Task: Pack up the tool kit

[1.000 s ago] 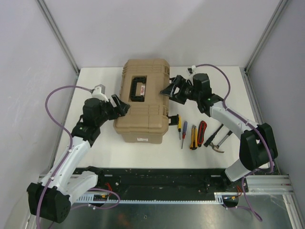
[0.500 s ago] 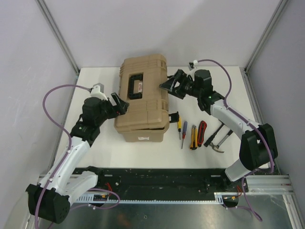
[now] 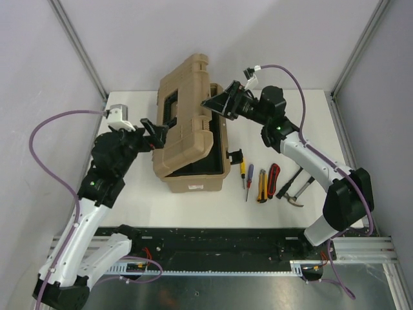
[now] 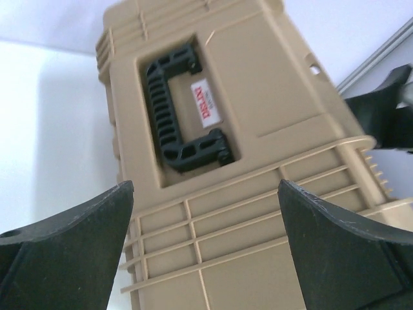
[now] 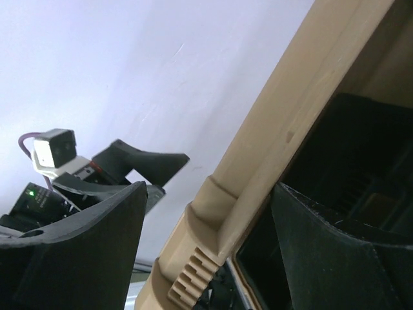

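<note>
case lid (image 3: 184,110) raised | white label (image 4: 204,103) by black handle (image 4: 164,106) printed red, illegible | left gripper (image 4: 205,185) jaws spread | right gripper (image 5: 210,187) jaws spread astride lid rim

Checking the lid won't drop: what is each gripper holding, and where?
Nothing is clamped. The right gripper straddles the raised rim of the lid with open jaws, seemingly propping it; the left gripper is open beside it.

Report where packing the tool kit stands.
Done: the lid of the case is tilted partway up, with the interior showing. In hand: the right tool, jaws open, straddles the lid's right edge, apparently raising it. The left tool stands open at the left edge. Left: screwdrivers, yellow knife, pliers and hammers all lie on the table.
</note>
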Controlling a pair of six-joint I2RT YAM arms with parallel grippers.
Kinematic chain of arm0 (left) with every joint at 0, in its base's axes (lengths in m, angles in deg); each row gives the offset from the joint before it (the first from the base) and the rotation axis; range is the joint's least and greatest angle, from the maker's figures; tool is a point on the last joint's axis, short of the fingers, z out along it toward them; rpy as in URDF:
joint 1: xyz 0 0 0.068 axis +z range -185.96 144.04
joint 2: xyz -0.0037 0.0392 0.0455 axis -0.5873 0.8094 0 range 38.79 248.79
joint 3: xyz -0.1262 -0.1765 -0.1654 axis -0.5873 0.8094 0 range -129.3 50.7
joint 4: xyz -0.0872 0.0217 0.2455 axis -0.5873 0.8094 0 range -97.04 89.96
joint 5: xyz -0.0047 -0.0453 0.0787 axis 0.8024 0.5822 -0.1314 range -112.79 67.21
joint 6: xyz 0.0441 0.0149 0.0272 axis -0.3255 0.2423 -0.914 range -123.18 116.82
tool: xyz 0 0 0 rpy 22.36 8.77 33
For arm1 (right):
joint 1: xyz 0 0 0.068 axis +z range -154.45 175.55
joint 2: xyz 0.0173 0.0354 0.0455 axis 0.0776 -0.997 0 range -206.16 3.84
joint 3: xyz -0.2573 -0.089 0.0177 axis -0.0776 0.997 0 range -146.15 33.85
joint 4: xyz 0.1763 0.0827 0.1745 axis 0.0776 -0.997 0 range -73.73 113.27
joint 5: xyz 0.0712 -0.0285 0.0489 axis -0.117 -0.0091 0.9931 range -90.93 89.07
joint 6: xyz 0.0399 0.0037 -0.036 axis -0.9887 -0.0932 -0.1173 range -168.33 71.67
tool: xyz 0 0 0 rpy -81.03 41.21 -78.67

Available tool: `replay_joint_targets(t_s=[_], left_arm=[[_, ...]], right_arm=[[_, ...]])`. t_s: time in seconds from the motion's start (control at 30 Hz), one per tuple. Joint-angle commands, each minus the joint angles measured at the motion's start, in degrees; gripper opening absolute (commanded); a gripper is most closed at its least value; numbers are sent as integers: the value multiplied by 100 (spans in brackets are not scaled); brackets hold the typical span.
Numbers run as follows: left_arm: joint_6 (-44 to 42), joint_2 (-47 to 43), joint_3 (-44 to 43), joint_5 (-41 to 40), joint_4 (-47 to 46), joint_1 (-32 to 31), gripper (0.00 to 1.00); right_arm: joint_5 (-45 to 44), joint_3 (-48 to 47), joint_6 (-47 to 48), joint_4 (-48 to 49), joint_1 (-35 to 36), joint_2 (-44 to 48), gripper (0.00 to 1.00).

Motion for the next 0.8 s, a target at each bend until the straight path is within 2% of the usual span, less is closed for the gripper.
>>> replay_joint_targets(t_s=[0.0,0.2,0.53,0.77], left_arm=[[-471,-241,-435,-29,-198,-7,98],[-617,-468,-610,137,-180,-5,98],[-1196,-744,-605,1718,-142,-23,99],[-1980,-548,-828,1661,343,-438,99]], right_arm=[[641,-481,-262,742,378,-154,81],[636,-841,-246,712,630,-555,81],[168,-1414,329,-194,961,-789,73],[36,-1401,165,-115,978,-809,73]])
